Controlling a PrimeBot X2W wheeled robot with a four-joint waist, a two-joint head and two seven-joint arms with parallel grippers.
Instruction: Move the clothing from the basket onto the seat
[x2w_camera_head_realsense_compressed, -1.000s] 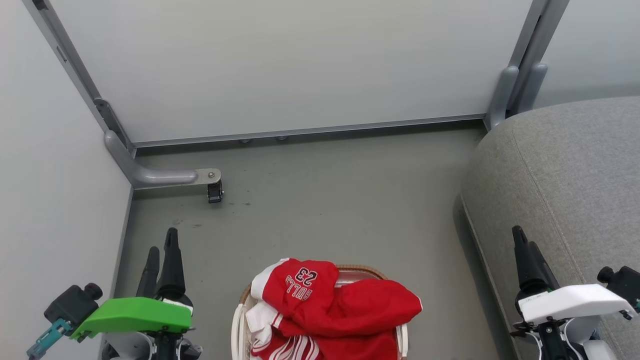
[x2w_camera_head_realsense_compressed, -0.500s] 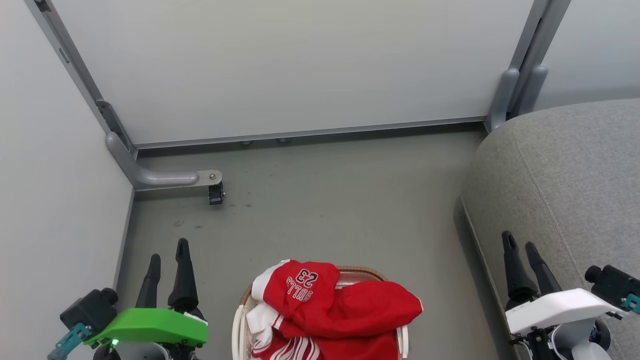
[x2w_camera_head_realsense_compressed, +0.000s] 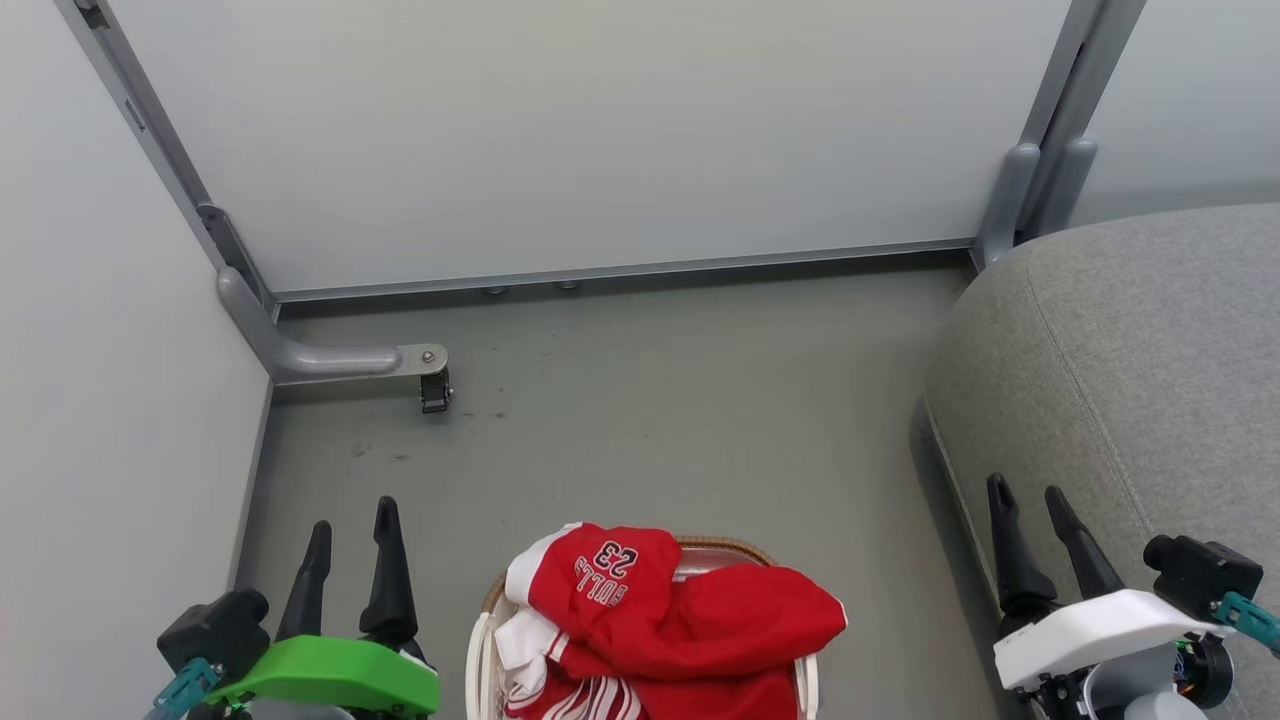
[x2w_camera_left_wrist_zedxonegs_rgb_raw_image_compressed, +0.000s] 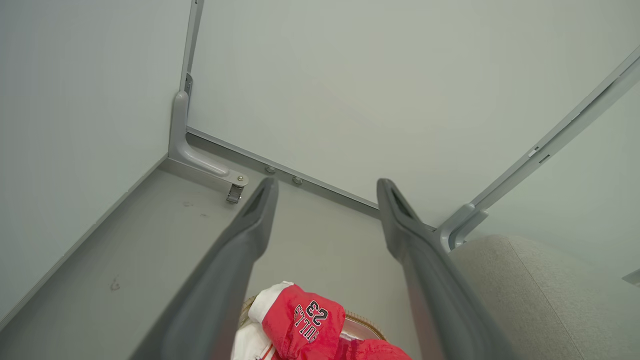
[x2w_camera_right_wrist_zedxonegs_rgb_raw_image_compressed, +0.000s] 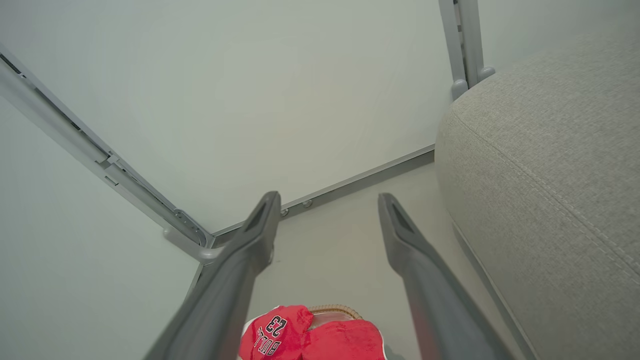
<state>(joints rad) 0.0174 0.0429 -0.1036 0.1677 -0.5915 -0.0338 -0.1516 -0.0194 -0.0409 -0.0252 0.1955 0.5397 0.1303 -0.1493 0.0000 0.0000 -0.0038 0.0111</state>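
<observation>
Red clothing (x2w_camera_head_realsense_compressed: 680, 620) with white trim, one piece printed "BULLS 23", is heaped in the basket (x2w_camera_head_realsense_compressed: 478, 650) at the bottom centre of the head view. The heap also shows low in the left wrist view (x2w_camera_left_wrist_zedxonegs_rgb_raw_image_compressed: 305, 320) and the right wrist view (x2w_camera_right_wrist_zedxonegs_rgb_raw_image_compressed: 310, 340). The grey seat (x2w_camera_head_realsense_compressed: 1140, 340) fills the right side. My left gripper (x2w_camera_head_realsense_compressed: 352, 515) hangs open over the floor left of the basket. My right gripper (x2w_camera_head_realsense_compressed: 1024, 492) is open at the seat's front edge, right of the basket. Both are empty.
Pale partition walls (x2w_camera_head_realsense_compressed: 600, 130) close off the back and the left. A grey metal foot with a small caster (x2w_camera_head_realsense_compressed: 433, 390) juts onto the floor at the back left. Bare grey floor (x2w_camera_head_realsense_compressed: 680, 420) lies between the basket, the walls and the seat.
Both grippers have dropped lower in the head view and turned so their two fingers show apart. The clothing and the basket have not moved.
</observation>
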